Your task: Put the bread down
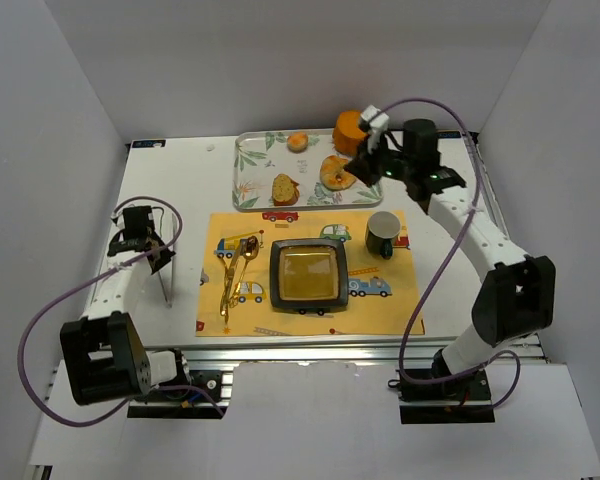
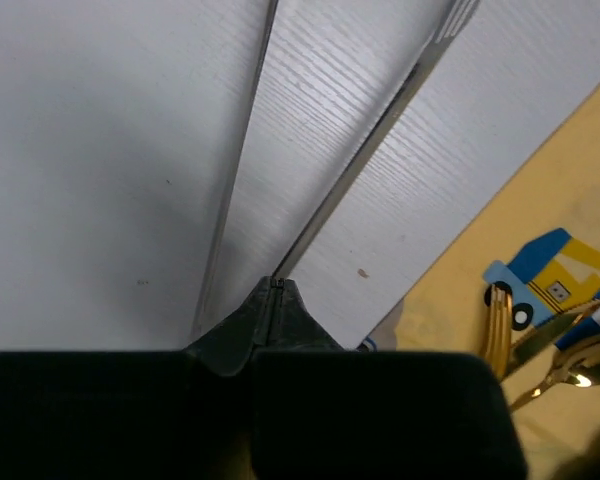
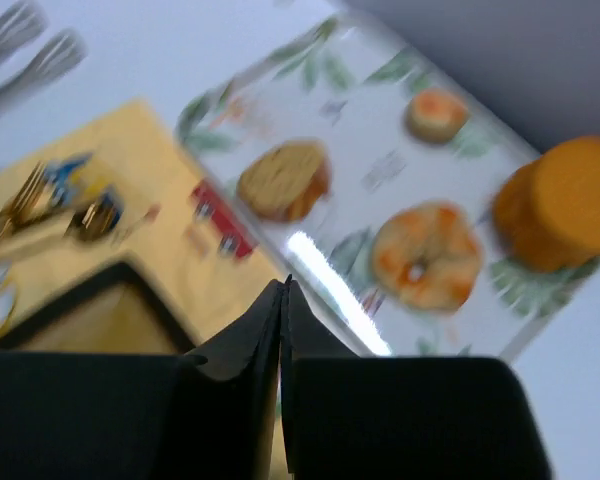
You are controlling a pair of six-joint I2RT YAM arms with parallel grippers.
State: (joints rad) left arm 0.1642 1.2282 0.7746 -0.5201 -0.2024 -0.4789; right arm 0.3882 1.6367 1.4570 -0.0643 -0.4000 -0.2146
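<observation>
Right tool [image 3: 283, 300] is clenched on nothing, fingertips meeting in a point, hovering over the right end of the white leaf-patterned tray [image 1: 252, 165] at the far side of the bench [image 1: 170, 170]. Golden-tan ring-shaped bread [image 3: 427, 255] lies flat on that tray, untouched. Key relation: in the wrist view it sits ahead and to the right of the closed tips, near but apart; from above, the tool is just beside the ring's right edge. Ring, so no long axis to line up with; any jaw heading should work. Wrist picture is smeared, but the tool is well above the tray. Golden-tan toast chunk [image 1: 285, 188] and small round orange bun [image 1: 298, 142] share the tray, both left of the bread; keep off them. Left tool [image 2: 275, 300] also clenched empty, over the bench left of the yellow car-print placemat [image 1: 385, 312], well apart from the tray, so the right arm is clearly nearer. Next, my read: open up, shift over the ring, descend. Likely drop spot is the black square plate [image 1: 308, 275] on the mat, but that's a guess.
</observation>
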